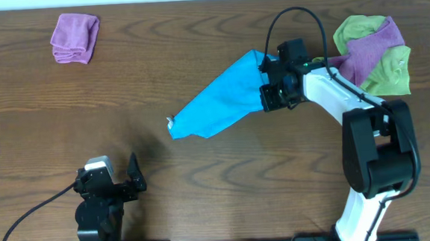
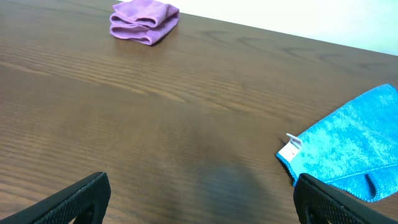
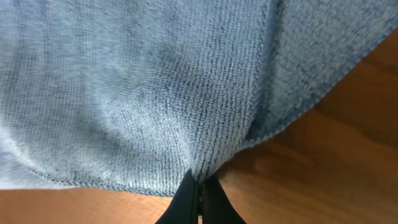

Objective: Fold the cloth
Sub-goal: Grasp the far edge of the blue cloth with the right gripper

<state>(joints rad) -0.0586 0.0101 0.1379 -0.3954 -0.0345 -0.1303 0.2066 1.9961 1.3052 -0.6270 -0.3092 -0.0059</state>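
The sky-blue cloth (image 1: 221, 98) lies bunched in a long wedge across the middle of the table, a white tag at its left tip (image 1: 172, 123). My right gripper (image 1: 267, 95) is at the cloth's right end, shut on a pinch of its edge. In the right wrist view the cloth (image 3: 155, 87) fills the frame and its hem is drawn down between the closed black fingertips (image 3: 200, 186). My left gripper (image 1: 121, 182) waits near the front left, open, with nothing between its fingers (image 2: 74, 202). From there the cloth's tagged corner (image 2: 348, 149) shows at right.
A folded purple cloth (image 1: 75, 38) sits at the far left back, also visible from the left wrist camera (image 2: 143, 22). A heap of lime-green and purple cloths (image 1: 372, 55) lies at the back right, just behind the right arm.
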